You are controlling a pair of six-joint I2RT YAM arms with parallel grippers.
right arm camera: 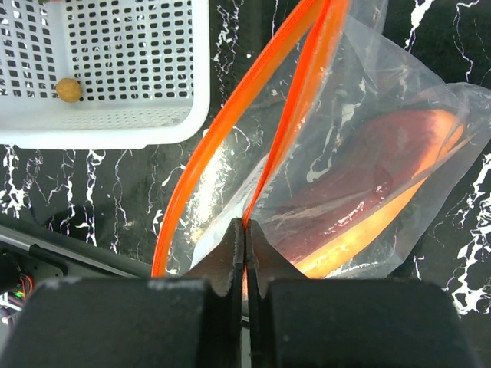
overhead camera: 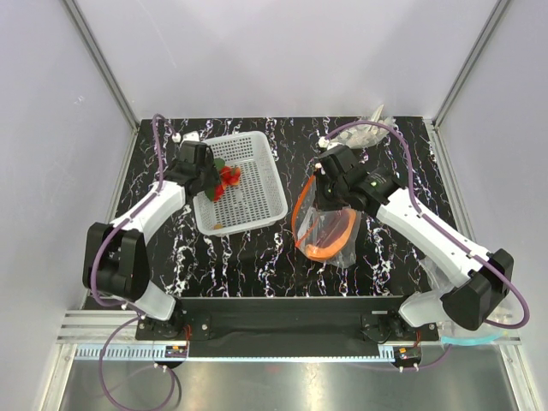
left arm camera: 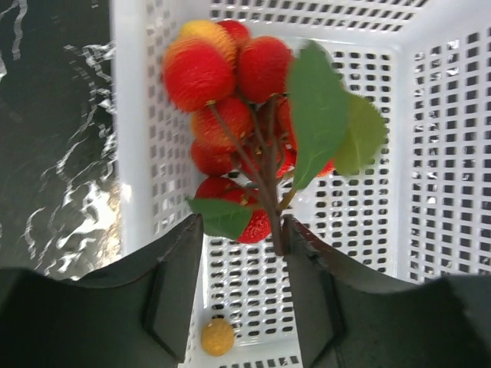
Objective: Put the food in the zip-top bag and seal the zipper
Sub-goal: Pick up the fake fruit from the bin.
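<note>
The berry bunch [left arm camera: 230, 84] is a cluster of rough red balls, some shading to yellow-orange, on thin brown stems with a few flat green leaves. It stands just ahead of the left claw [left arm camera: 242, 224], over the left side of the white lattice basket [left arm camera: 430, 115]. This claw is closed down to a moderate gap around the base of the bunch. The main stem lies against one finger [left arm camera: 311, 291], a leaf touches the other, and a low berry sits between them.

The bag [right arm camera: 368, 115] is thin, clear and creased, and spreads forward and to one side of the right claw [right arm camera: 245, 230] above the black marbled worktop [right arm camera: 468, 253]. Its zipper [right arm camera: 230, 123] is an orange strip, parted into two bands that run away from the claw, so the mouth gapes. A long red-orange piece [right arm camera: 383, 192] lies inside, slantwise, just ahead of the fingers. The right claw is pressed fully together, with one band of the zipper pinched between its tips. The basket is beyond this claw's other side, apart from the bag.
</note>
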